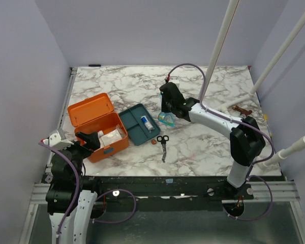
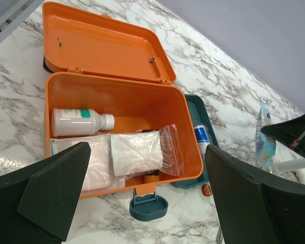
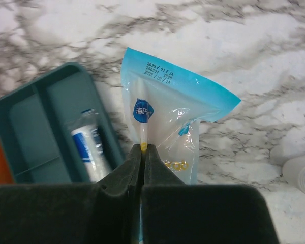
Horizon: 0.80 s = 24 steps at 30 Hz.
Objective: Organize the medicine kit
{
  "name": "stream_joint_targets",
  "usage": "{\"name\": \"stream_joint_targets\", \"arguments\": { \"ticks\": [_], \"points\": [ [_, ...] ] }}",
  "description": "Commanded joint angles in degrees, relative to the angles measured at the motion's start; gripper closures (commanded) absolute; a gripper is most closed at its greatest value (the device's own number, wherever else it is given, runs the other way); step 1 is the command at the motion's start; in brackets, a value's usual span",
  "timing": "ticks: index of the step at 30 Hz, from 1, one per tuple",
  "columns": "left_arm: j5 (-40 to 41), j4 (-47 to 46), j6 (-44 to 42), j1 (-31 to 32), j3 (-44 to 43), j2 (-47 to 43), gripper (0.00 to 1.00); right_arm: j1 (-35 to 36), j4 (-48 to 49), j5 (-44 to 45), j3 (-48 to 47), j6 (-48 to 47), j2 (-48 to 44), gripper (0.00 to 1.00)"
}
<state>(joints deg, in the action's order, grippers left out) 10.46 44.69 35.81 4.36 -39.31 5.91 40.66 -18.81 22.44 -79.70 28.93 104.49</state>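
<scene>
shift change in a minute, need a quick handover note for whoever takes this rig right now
Left gripper: open, holding nothing, hovering at the front of the medicine kit.
Right gripper: shut on a blue-and-clear pouch, beside the teal tray.
Done: kit lid open; white bottle and clear bags are inside.
Left: the pouch, the wrapped roll in the tray and the scissors on the table are outside the kit.
</scene>
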Motion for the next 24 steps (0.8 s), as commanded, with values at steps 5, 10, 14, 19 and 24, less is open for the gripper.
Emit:
{"name": "stream_joint_targets", "arguments": {
  "ticks": [5, 10, 14, 19, 24],
  "points": [
    [-0.97, -0.71, -0.75, -0.01, -0.14, 3.28, 0.02, 5.66, 9.30, -12.07, -1.37, -14.45, -5.94, 0.99],
    [0.90, -0.03, -0.19, 0.00, -0.41, 4.24, 0.02, 10.79, 11.04, -15.74, -4.04, -24.78, -5.29, 0.99],
    [5.68, 1.42, 1.68, -0.05, -0.60, 3.76, 0.02, 12.45, 12.79, -24.33, -5.76, -29.87, -4.26, 0.99],
    [9.90, 2.48, 3.45, -0.05, -0.66, 1.48, 0.02, 15.05, 14.37, -32.91, -7.66, -37.94, -2.27, 0.99],
    [16.65, 5.97, 7.16, -0.14, -1.59, -1.75, 0.01, 16.94, 14.59, -39.90, -11.17, -42.61, 1.23, 0.99]
  ]
}}
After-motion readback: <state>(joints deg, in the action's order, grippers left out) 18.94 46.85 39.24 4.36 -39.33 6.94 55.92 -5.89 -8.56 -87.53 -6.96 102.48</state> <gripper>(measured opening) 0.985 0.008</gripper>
